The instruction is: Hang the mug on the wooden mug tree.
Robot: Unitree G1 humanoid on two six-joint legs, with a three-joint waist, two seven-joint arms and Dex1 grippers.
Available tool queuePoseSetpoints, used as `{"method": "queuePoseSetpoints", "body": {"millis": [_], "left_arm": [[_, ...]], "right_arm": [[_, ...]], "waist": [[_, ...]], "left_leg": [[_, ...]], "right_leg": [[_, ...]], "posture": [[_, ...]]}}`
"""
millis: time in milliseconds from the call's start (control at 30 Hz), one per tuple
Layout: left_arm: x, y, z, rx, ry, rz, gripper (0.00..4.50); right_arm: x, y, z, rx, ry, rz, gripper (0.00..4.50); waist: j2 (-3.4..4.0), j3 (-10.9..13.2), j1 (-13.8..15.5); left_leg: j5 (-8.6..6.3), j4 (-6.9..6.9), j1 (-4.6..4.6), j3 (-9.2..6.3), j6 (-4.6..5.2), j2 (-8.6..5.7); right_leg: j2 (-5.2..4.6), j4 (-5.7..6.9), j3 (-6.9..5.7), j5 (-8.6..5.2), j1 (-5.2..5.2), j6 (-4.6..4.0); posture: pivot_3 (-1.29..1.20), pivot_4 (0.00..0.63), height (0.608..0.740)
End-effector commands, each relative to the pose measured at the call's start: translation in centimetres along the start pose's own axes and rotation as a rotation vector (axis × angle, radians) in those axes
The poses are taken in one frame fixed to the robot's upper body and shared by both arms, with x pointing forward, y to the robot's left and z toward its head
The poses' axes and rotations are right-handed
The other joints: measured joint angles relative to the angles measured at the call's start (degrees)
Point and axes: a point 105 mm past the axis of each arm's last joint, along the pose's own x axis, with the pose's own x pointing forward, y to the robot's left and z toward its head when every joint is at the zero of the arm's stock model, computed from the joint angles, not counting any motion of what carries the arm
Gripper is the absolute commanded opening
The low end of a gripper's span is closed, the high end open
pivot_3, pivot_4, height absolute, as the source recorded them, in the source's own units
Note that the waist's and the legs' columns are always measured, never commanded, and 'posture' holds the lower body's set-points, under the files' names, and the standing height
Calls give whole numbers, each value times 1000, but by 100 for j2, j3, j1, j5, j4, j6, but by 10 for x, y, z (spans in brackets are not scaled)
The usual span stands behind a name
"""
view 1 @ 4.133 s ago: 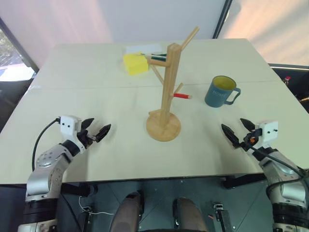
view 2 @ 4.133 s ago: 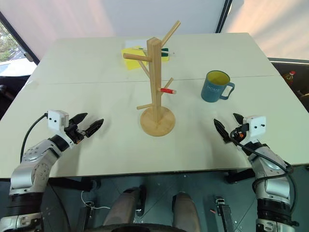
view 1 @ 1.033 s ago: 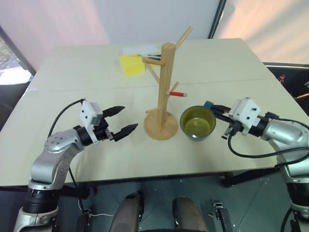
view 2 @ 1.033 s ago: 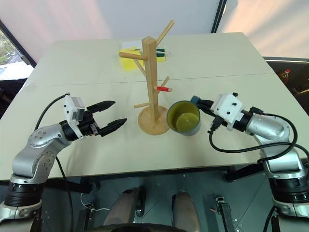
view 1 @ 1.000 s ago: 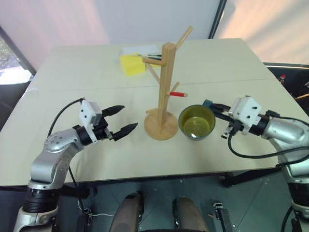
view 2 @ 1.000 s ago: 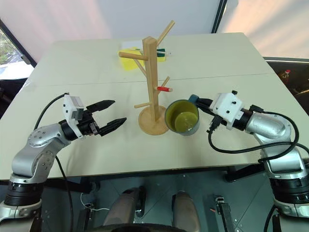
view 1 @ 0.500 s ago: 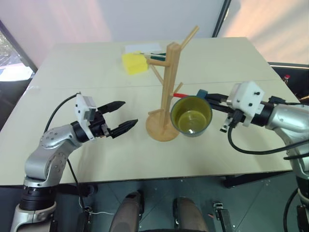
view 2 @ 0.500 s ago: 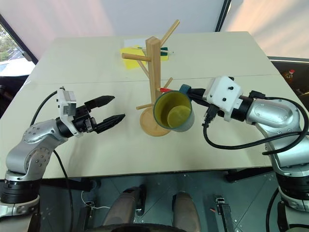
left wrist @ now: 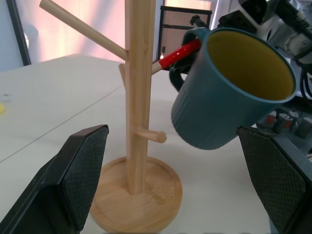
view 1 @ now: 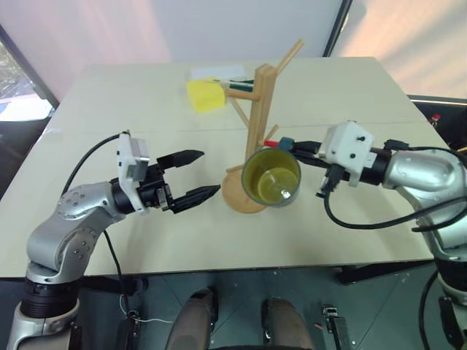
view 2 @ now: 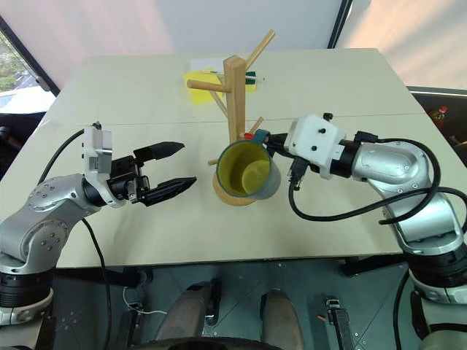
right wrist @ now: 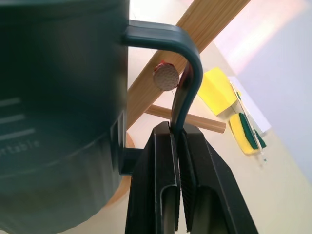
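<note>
Left of centre in the head views, left tool (view 1: 195,175) held above the desk (view 1: 109,102) with its two black fingers spread wide and nothing between them, tips aimed toward the wooden mug tree (view 1: 257,109). At centre, mug tree upright on its round base, peg branches slanting up and outward. Just right of the post and in front of the base, the mug (view 1: 271,179) raised off the desk, tilted so the yellow-green inside faces the camera. Right of that, right tool (view 2: 271,143) clamped tight on the mug's loop handle (right wrist: 183,78), fingers pinching its thin outer bar, a red-tipped peg (right wrist: 165,76) seen end-on inside the handle's opening. At upper centre behind the tree, yellow sponges (view 1: 204,95) and white paper (view 1: 219,73).
</note>
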Motion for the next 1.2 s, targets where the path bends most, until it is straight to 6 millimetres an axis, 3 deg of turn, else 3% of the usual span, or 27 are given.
{"method": "queuePoseSetpoints", "body": {"millis": [33, 100, 200, 367, 633, 700, 767, 900, 1000, 1200], "left_arm": [[3, -7, 11, 41, -17, -25, 4500], [3, -7, 11, 41, -18, -26, 4500], [2, -8, 11, 41, -19, -25, 4500], [2, -7, 10, 37, -20, -16, 4500], [-9, 21, 7, 2, -51, 152, 4500], [-18, 38, -4, -14, -28, 264, 4500], [-28, 52, -16, -8, -16, 372, 4500], [-48, 78, -44, -14, 9, 607, 4500], [-61, 83, -69, -27, 48, 726, 4500], [-73, 82, -93, -43, 81, 819, 4500]], "right_arm": [[1, -8, 8, -38, -16, -35, 43], [2, -8, 7, -27, -18, -31, 43], [4, -10, 9, -15, -27, -31, 983], [0, -19, 12, -36, -31, -78, 3473], [-39, -37, -6, 153, -72, -191, 3473], [-52, -44, -22, 332, -135, -285, 3473], [-59, -38, -46, 487, -153, -340, 3473], [-57, -14, -91, 591, -90, -416, 3473], [-45, -1, -115, 629, -62, -472, 3473], [-25, 17, -126, 704, -95, -448, 3473]], "waist": [[0, 0, 2], [0, 0, 6], [0, 0, 4], [0, 0, 4], [-4, 0, 14], [-6, -2, 6], [-9, -4, 9], [-7, -4, 5], [-7, -4, -24], [-8, -4, -16]], "left_leg": [[0, 0, 0, 0, 0, 0], [0, 0, 0, 0, 0, 0], [0, 0, 0, 0, 1, 0], [0, 1, 4, 0, 1, 0], [0, 4, 5, -1, 1, -2], [0, 5, 11, -3, 2, 0], [0, 6, 19, -3, 2, 2], [1, 9, 18, 0, 2, -1], [1, 15, 19, 7, 2, -3], [3, 27, 23, 2, -4, -1]], "right_leg": [[0, 0, 0, 0, 0, 0], [0, 0, 0, 0, 1, 0], [2, 0, -2, 1, 1, 1], [4, 0, -2, 1, 6, 1], [4, 0, -6, 1, 12, 3], [4, 2, -6, 2, 17, 3], [6, 8, -6, 2, 22, 3], [9, 18, -5, 2, 15, 4], [10, 37, 1, 8, 8, 15], [9, 73, 4, 1, -1, 3]], "posture": [[0, 150, 740], [0, 150, 740], [0, 150, 740], [0, 150, 740], [0, 150, 740], [0, 150, 740], [0, 150, 740], [0, 150, 740], [0, 150, 740], [0, 150, 740]]}}
